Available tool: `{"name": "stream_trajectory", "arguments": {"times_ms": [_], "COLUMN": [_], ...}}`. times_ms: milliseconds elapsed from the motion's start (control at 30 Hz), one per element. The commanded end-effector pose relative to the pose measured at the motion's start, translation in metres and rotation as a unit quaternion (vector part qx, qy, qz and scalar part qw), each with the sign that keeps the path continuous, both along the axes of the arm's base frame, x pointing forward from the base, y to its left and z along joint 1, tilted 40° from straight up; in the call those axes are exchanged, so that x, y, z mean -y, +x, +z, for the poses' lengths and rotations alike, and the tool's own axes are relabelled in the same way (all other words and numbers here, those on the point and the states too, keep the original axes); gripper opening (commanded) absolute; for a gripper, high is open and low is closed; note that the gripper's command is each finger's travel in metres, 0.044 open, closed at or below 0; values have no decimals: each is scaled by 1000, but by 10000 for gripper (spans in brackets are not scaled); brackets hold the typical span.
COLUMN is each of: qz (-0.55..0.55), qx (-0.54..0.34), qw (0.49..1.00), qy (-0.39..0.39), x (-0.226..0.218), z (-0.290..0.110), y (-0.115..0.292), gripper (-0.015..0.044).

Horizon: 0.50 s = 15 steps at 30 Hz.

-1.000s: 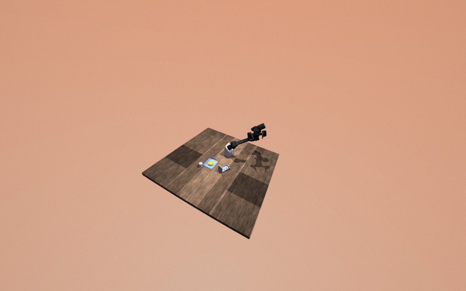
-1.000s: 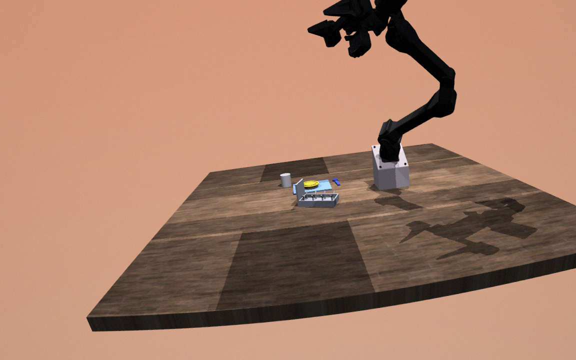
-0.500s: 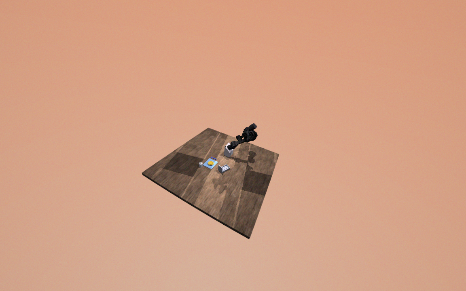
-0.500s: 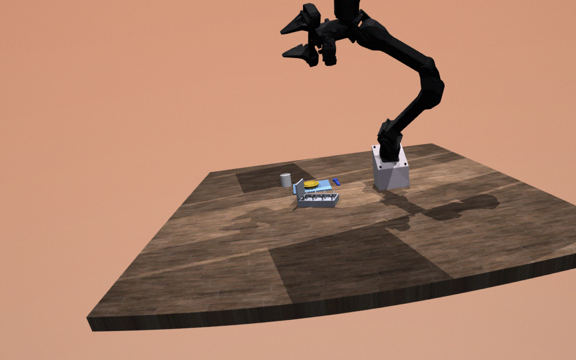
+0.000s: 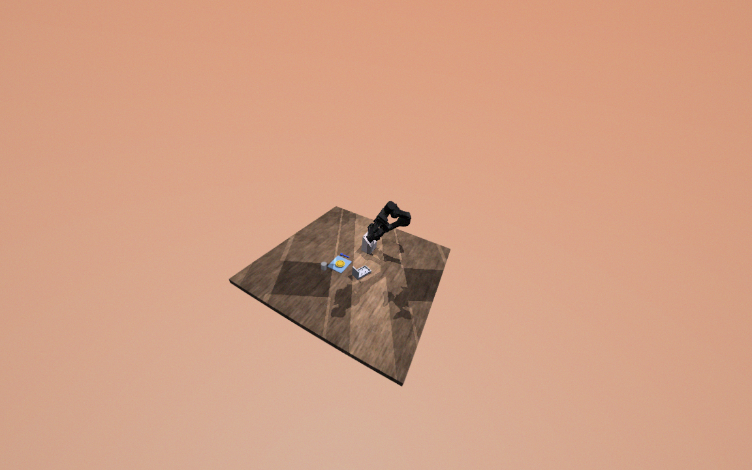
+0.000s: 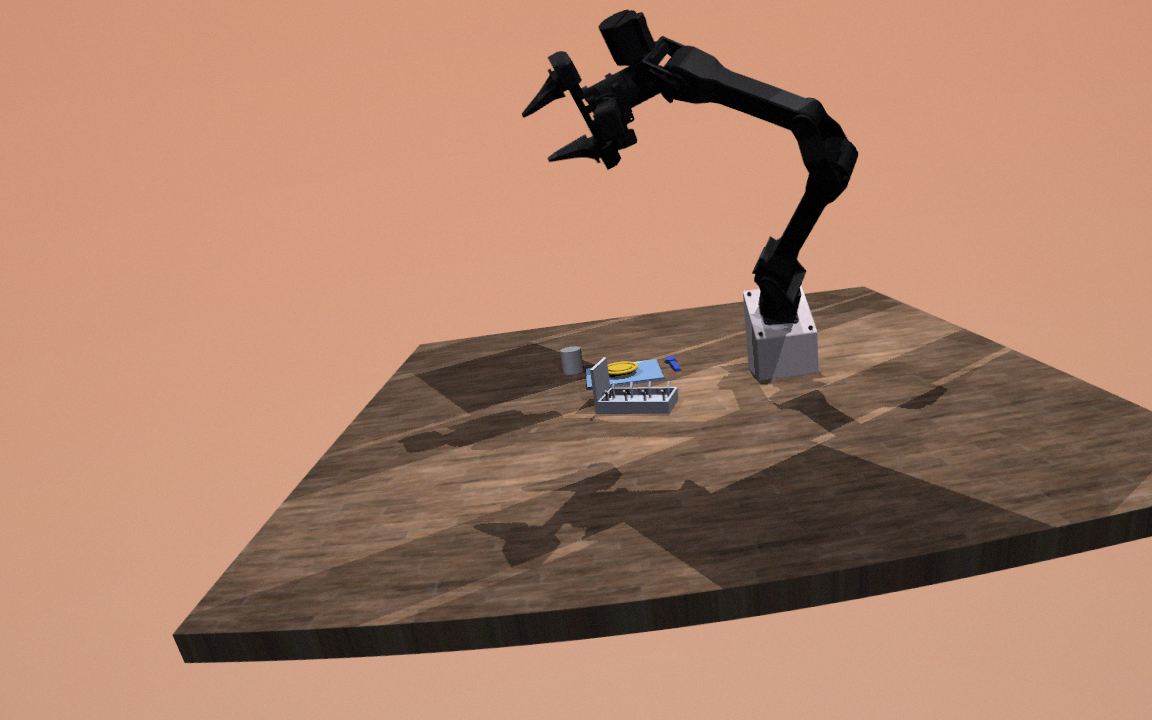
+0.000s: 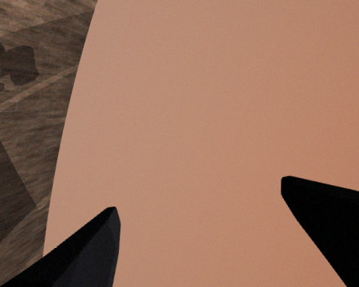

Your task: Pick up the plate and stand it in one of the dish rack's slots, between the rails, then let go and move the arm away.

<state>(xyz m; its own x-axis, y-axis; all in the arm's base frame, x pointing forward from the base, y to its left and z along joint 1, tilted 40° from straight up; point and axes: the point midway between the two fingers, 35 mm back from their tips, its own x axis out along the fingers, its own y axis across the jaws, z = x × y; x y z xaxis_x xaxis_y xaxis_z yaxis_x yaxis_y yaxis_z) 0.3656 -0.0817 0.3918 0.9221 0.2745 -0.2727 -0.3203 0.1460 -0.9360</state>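
On a dark, grainy wooden table (image 6: 473,501), taking the grey dish rack (image 6: 635,399) as landmark and reading left to right in the exterior view: a small grey cylinder (image 6: 570,360) stands behind and left of the rack; a flat, round yellow plate (image 6: 622,368) lies on a pale blue mat (image 6: 647,368) just behind the rack; a small blue piece (image 6: 671,362) lies behind and right of it. Farther right of the rack, a grey block base (image 6: 780,344) carries the glossy black jointed arm (image 6: 808,179). The arm arches up and back over the rack, where its gripper (image 6: 542,132) hangs high above with pointed, wedge-shaped fingers spread wide, holding nothing.
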Motion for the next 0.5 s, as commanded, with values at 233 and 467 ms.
{"name": "stream_trajectory", "arguments": {"times_ms": [233, 467], "qz": [-47, -80], "qx": [-137, -224], "qw": [983, 954], "qy": [113, 182], "x": [23, 33], "z": [-71, -117], "y": [22, 28], "gripper": [400, 400]}}
